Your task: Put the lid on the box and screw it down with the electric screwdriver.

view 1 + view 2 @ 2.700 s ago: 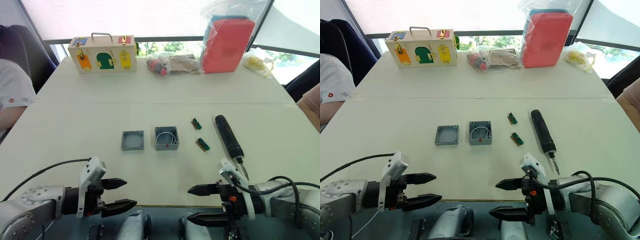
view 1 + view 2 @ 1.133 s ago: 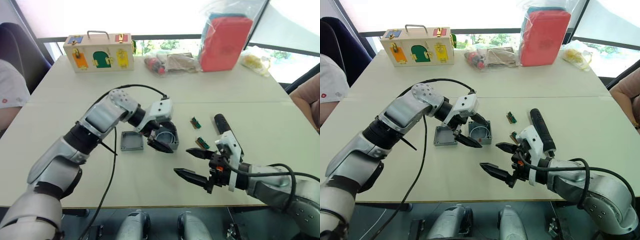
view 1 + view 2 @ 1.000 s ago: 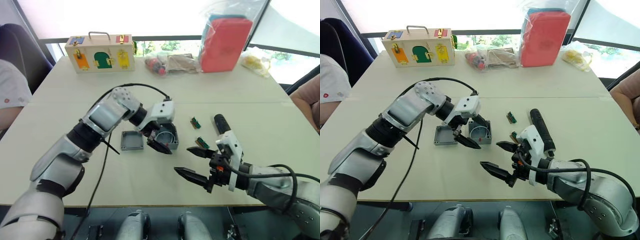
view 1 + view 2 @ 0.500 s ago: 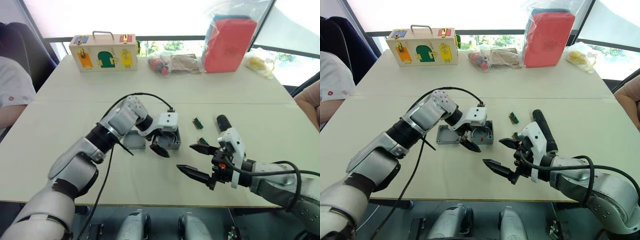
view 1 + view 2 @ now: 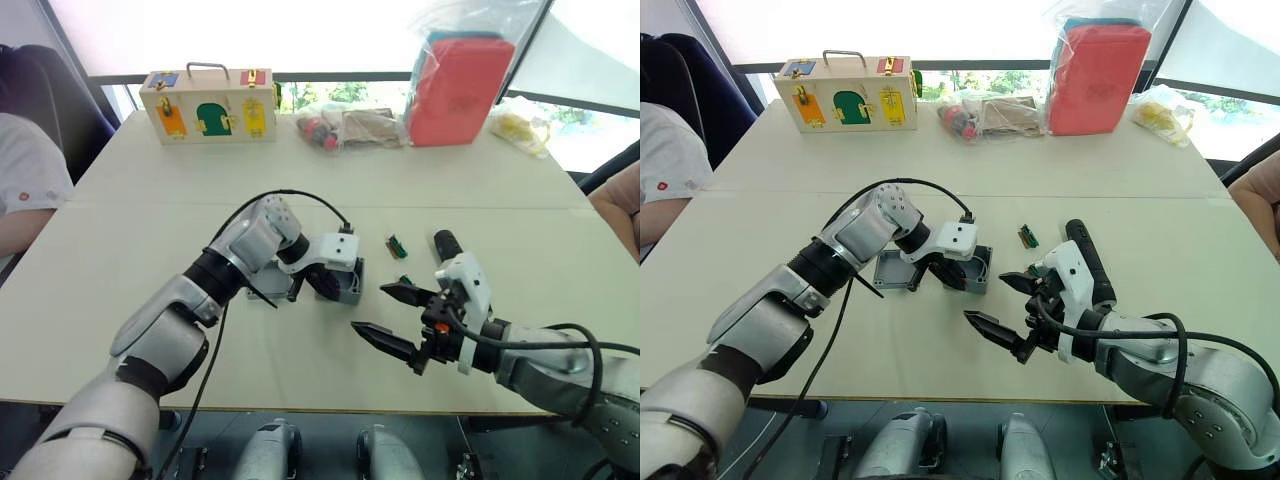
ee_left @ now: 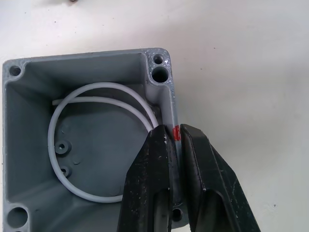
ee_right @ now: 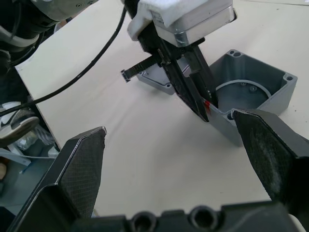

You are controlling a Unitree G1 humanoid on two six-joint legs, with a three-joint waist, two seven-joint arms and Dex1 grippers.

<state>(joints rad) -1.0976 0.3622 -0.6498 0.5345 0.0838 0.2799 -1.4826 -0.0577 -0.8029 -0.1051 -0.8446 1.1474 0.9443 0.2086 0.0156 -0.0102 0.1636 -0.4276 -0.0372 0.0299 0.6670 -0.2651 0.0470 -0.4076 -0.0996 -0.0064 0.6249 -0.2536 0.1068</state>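
One wooden case (image 5: 207,105) with coloured latches stands at the far left of the pale table (image 5: 120,250), a person's sleeve (image 5: 25,175) beside that edge. One lid (image 5: 892,268), shallow and grey, lies on the table, partly behind the left arm. One box (image 6: 72,140), deep and grey, sits just beside the lid; inside is one white wire loop (image 6: 91,145), and on the box's near wall is one small red mark (image 6: 176,131). One left gripper (image 6: 174,169) has its two fingers pinched together on the box's near wall, one finger inside and one outside. Two small green parts (image 5: 1025,236) lie near the box. One right gripper (image 5: 392,316) hovers over the table with its fingers spread wide apart, holding nothing. One electric screwdriver (image 5: 1086,262), black, lies just behind it. One red case in a clear bag (image 5: 455,80) stands at the far right.
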